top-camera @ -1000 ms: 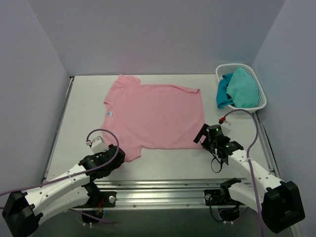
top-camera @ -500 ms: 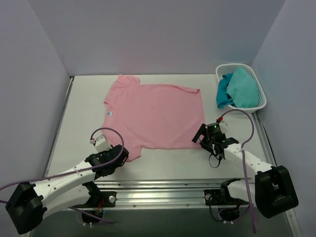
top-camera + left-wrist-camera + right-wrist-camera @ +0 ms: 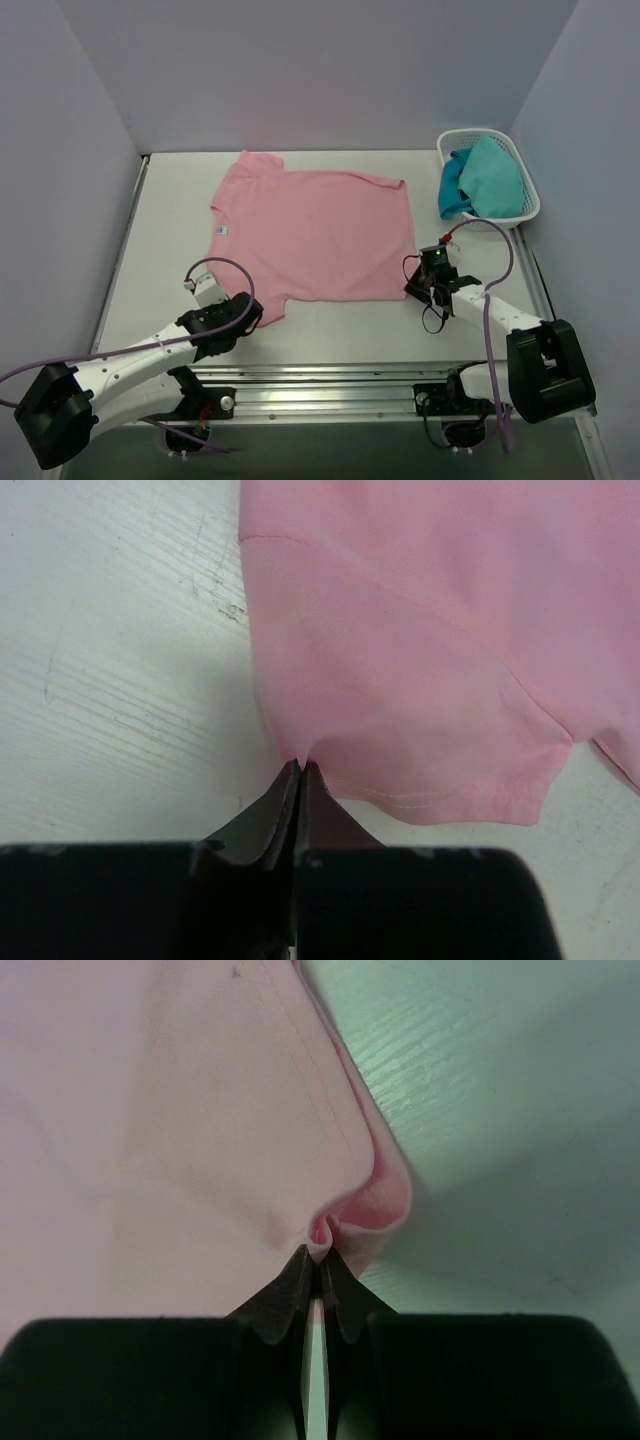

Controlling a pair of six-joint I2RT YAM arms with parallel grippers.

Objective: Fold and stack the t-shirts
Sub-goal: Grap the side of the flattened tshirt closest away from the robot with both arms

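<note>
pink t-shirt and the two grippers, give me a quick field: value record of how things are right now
garment: pink t-shirt, spread flat on the table, not yet folded
neck label: pale blue, toward the left side of the top view
left gripper: shut, pinching the edge of the near sleeve
right gripper: shut, pinching the near hem corner, cloth puckered at its tips
basket: white, far right of the table, holding teal cloth
stack: none visible
</note>
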